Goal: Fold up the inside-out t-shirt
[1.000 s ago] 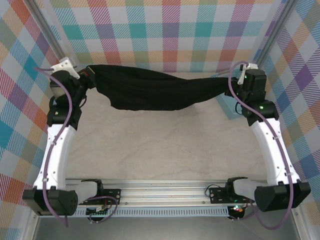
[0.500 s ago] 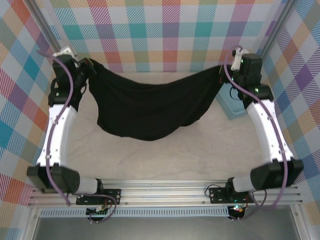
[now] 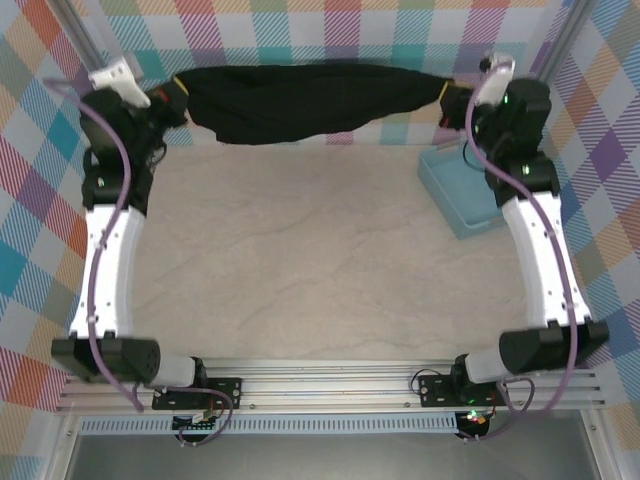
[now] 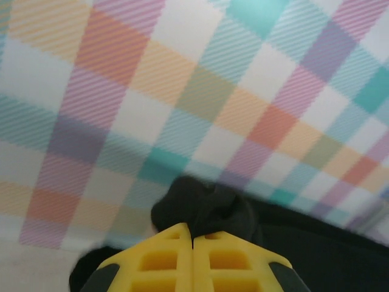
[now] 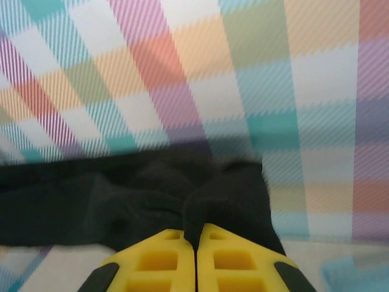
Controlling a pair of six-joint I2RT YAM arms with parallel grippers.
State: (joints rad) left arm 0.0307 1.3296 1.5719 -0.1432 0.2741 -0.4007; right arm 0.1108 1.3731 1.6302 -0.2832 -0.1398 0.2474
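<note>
No fold yet | my left gripper [image 3: 172,95] and right gripper [image 3: 447,92] clamp the black t-shirt [image 3: 300,100], stretched aloft, far | spreading, folding remain.

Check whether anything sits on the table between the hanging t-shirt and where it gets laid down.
Nothing visible does. The t-shirt hangs stretched between the left gripper and right gripper; the table before it is bare, and the blue bin sits off to the right.
</note>
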